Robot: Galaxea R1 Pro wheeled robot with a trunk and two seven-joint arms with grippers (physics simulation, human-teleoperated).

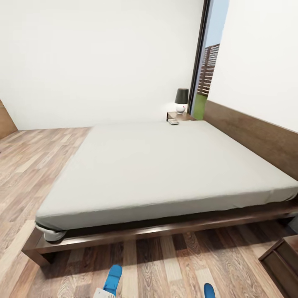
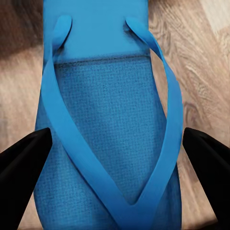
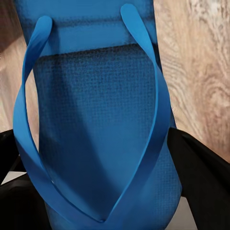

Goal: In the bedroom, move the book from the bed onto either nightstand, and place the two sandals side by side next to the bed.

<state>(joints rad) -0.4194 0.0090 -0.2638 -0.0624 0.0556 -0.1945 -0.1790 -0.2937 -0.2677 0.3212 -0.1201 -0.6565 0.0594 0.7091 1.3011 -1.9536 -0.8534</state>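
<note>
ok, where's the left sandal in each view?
Head: left sandal at the bottom edge, left of centre, in front of the bed.
Left wrist: left sandal in the centre, between the black jaws.
Right wrist: that is the other sandal.
Shared landmark: wood-plank floor.

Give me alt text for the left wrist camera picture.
A bright blue flip-flop sandal with thin blue straps is held above a light wood-plank floor, seen close from above. The left hand has its two black fingers on either side of it.
</note>
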